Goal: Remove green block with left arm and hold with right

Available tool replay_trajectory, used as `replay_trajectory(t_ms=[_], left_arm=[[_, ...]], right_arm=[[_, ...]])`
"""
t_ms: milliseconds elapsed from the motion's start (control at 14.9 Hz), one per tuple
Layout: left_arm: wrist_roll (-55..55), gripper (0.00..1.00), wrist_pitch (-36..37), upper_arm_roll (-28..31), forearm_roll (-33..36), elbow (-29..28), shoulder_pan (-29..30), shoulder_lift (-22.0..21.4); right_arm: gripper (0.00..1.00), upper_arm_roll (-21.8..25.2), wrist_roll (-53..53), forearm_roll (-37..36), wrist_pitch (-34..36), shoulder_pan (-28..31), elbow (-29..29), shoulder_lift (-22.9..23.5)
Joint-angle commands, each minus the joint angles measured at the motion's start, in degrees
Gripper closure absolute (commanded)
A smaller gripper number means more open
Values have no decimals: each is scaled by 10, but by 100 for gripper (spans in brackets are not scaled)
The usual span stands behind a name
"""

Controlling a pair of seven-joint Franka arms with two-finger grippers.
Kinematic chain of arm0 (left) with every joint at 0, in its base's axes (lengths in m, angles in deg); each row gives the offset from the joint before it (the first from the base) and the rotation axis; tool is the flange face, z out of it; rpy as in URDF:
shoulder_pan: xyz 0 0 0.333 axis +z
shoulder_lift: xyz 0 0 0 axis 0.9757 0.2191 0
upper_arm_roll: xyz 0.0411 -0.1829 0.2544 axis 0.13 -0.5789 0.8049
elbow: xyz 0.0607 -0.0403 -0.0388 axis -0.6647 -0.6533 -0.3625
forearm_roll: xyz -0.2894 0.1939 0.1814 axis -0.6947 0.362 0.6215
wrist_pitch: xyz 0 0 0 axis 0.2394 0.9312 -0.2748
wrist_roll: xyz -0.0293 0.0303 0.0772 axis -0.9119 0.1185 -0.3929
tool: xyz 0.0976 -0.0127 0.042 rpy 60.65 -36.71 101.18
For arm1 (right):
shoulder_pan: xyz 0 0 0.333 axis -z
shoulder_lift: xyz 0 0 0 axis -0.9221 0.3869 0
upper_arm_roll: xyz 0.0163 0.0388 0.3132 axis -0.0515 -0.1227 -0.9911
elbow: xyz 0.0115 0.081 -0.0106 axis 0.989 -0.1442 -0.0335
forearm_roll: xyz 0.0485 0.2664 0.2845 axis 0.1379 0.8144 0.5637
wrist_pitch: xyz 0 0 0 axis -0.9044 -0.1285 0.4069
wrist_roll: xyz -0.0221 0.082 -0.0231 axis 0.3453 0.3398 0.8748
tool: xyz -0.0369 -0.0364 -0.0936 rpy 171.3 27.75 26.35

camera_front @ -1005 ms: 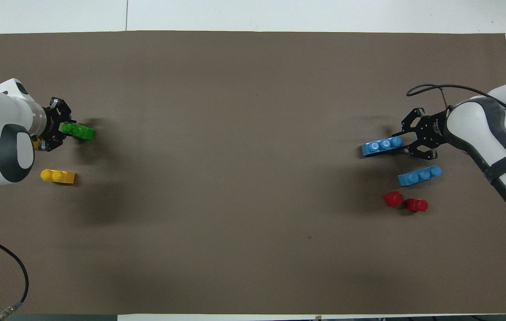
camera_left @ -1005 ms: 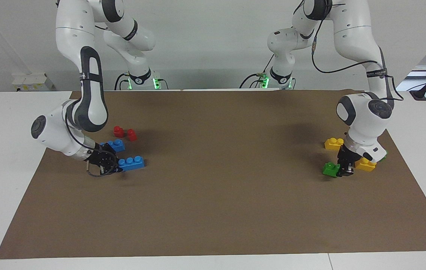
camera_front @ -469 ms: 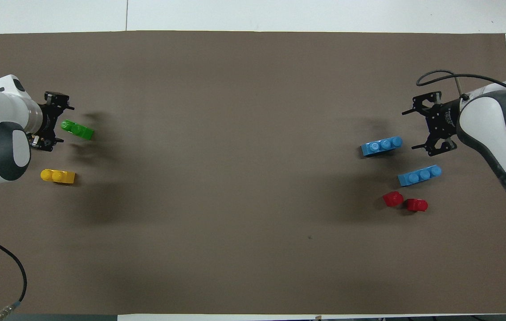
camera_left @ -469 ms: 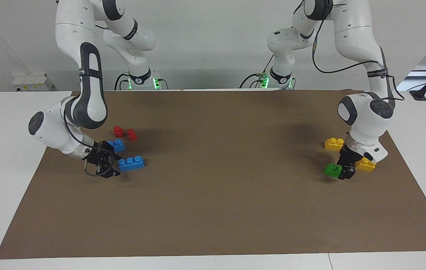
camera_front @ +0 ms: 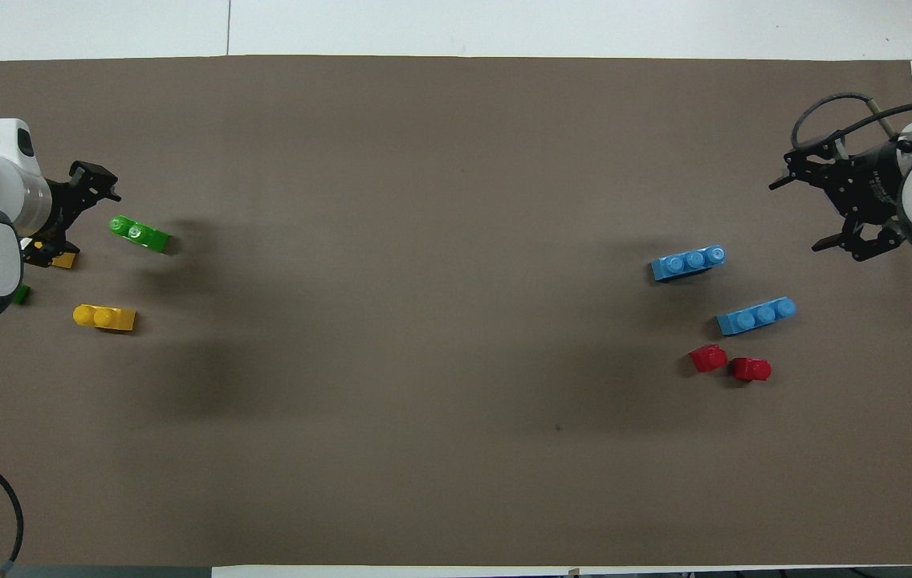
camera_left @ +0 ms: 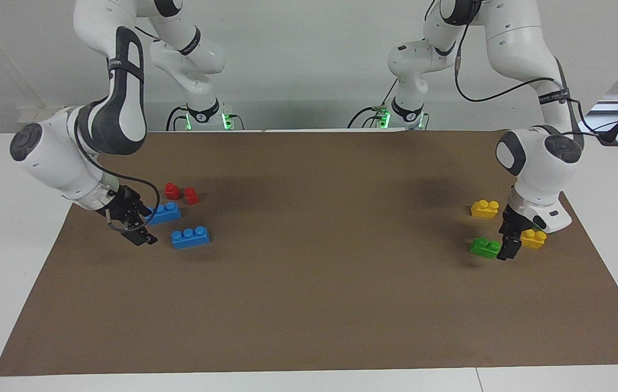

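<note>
The green block [camera_left: 484, 247] lies on the brown mat at the left arm's end of the table; it also shows in the overhead view [camera_front: 139, 234]. My left gripper [camera_left: 508, 240] is open and empty just beside it, toward the table's end, and also shows in the overhead view [camera_front: 71, 215]. A corner of a second green block [camera_front: 20, 295] peeks out from under the left arm. My right gripper [camera_left: 142, 226] is open and empty, raised at the right arm's end near the blue bricks, and shows in the overhead view [camera_front: 808, 213].
Two yellow bricks [camera_left: 484, 208] [camera_left: 533, 238] lie close to the left gripper. Two blue three-stud bricks [camera_left: 190, 237] [camera_left: 163, 213] and two red pieces [camera_left: 172, 190] [camera_left: 191, 195] lie near the right gripper. The brown mat [camera_left: 309, 305] covers the table.
The left gripper opened, let go of the green block and drew back a little. The right gripper let go of the blue brick, rose and drew back toward its end of the table.
</note>
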Motion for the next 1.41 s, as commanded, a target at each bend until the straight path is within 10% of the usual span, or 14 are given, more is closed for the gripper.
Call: replay_trajectory(t_ms=[0,603,1340], left_arm=[[-95,0,54,1,12,-5,-13,-38],[-279,0,228,-15,-2,44,-30,-99],[-357,0,395,-18,-89,122,-30,-189]], right_arm=[[0,-4,90,-26,36,5,14,-34],[0,-12,336,-90,142,-5,14,-139],[0,-14,430,-128,136,-13,18,-142]])
